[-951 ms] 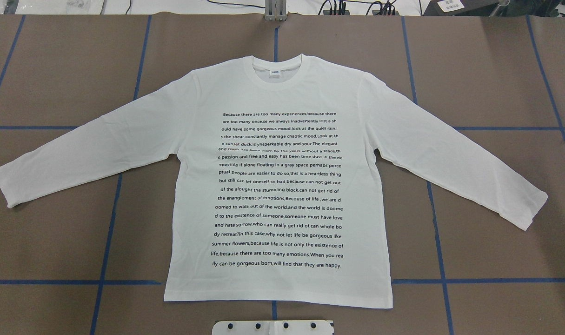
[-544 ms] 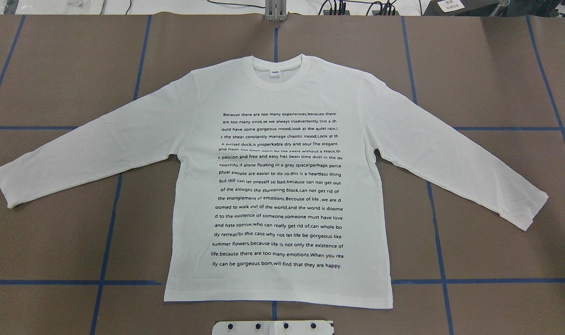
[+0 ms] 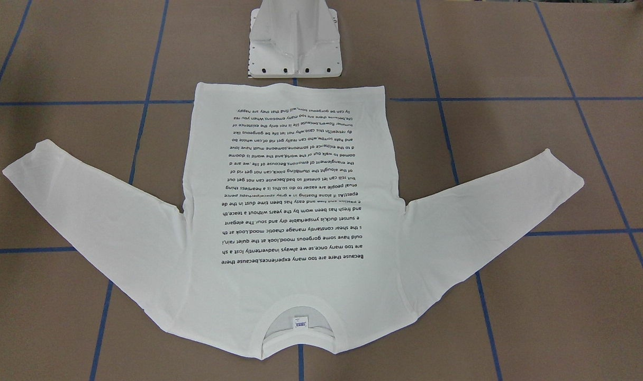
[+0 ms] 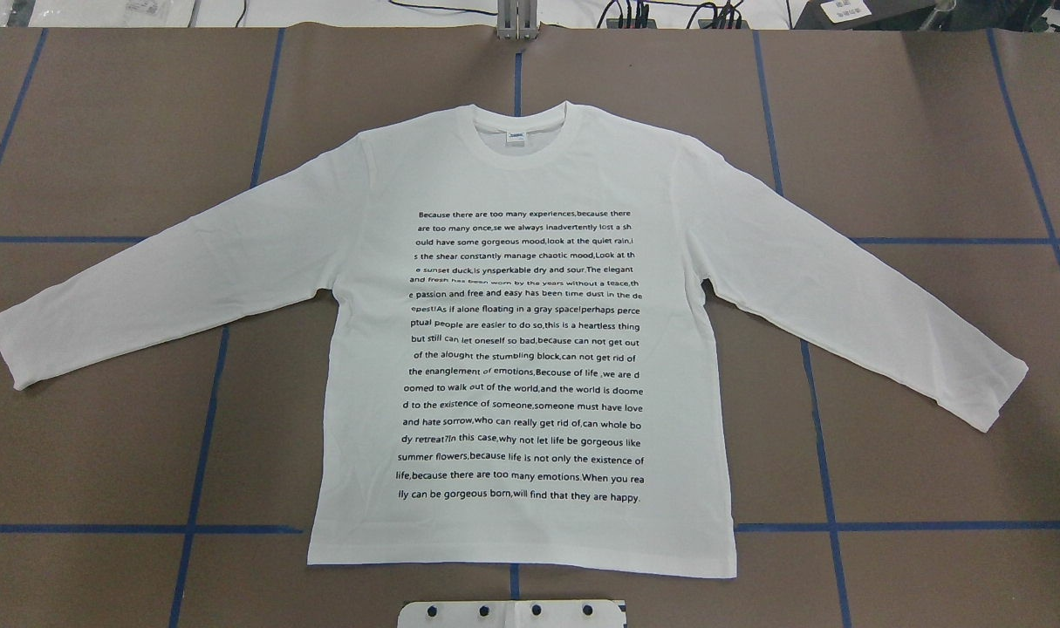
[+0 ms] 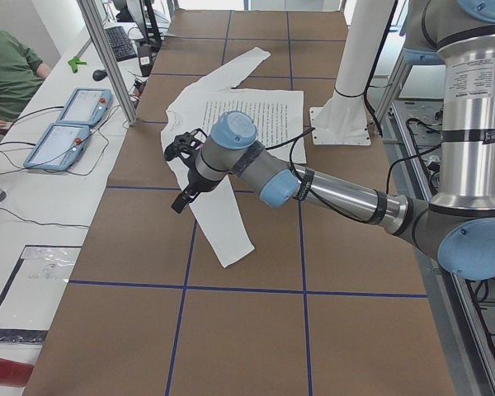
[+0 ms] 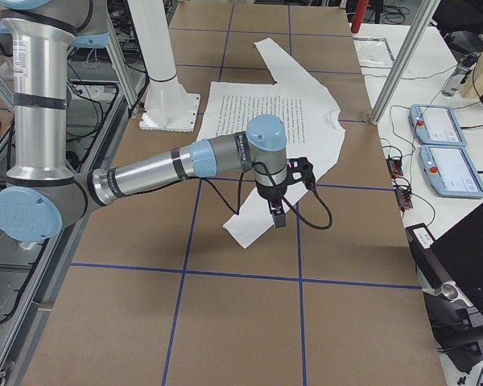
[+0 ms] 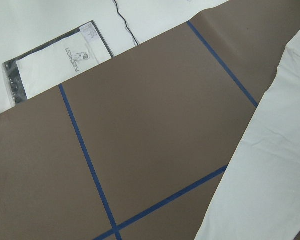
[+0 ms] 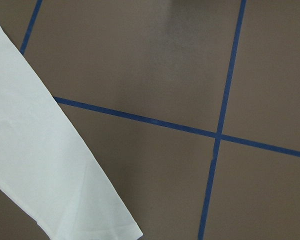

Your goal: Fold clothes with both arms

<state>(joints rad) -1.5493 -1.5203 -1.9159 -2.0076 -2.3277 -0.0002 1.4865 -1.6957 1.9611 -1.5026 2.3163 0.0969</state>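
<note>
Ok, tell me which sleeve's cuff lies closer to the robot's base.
The right sleeve: its cuff ends nearer the base plate than the left sleeve's cuff.

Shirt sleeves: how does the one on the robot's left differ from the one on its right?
The left sleeve splays wider: its cuff ends higher in the overhead view than that of the right sleeve. The right sleeve has a slight crease by the armpit; the left sleeve looks smooth there. Both lie flat, unfolded, on the table.

Grey metal tubes form the left arm [image 5: 346, 196] and right arm [image 6: 145, 175], with light-blue joint caps [image 5: 233, 132], looping black cables [image 6: 326, 215] and a printed white label [image 5: 472, 87].
</note>
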